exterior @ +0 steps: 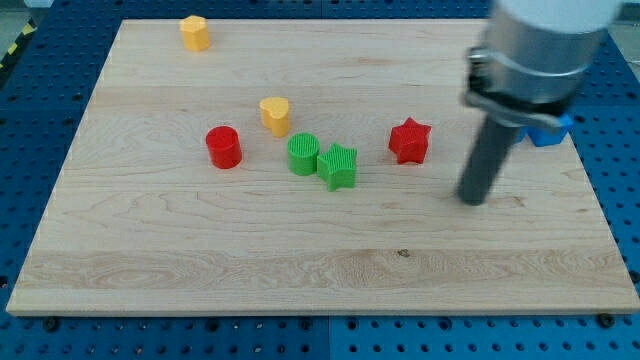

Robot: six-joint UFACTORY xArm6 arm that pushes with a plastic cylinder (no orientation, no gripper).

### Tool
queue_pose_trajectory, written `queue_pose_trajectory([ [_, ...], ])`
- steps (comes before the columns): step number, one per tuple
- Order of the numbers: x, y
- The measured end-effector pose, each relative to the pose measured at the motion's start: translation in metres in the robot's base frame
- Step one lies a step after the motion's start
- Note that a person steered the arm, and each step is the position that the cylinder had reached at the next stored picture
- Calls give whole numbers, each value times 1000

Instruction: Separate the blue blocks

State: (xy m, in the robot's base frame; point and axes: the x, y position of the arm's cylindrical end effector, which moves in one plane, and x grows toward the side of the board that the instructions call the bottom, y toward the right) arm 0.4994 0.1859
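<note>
Well, nearest the view's bottom the table (200, 270) is bare wood, nothing to push there. Next up, my tip (471, 198) sits on the board at the view's right, apart from every block; red star (409, 141) is the closest, up and to the view's left of it. No claw on this rig, just the rod, so nothing is held & there's no opening to speak of.

Mid-board, w/ some gaps: green star (339, 165) touching green cylinder (303, 154), red cylinder (224, 147) further to the view's left, yellow heart (276, 115) just above the greens.

Task's thing: only a bit of blue block (552, 130) shows, at the view's right behind the arm's body, above my tip. Can't tell its shape, nor if it's one block or two pressed together; the rest is hidden.

Farthest, near the view's top left: a yellow block (195, 32), shape unclear.

Progress, my guess: not done as far as I can see. No two blue blocks show standing apart. If both are under the arm, they're prob. close, so the separating push is left to do.
</note>
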Motion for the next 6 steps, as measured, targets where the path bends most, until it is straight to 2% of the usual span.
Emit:
queue_pose_trajectory([
  [1,-40,40],
  [2,-94,54],
  [6,-135,41],
])
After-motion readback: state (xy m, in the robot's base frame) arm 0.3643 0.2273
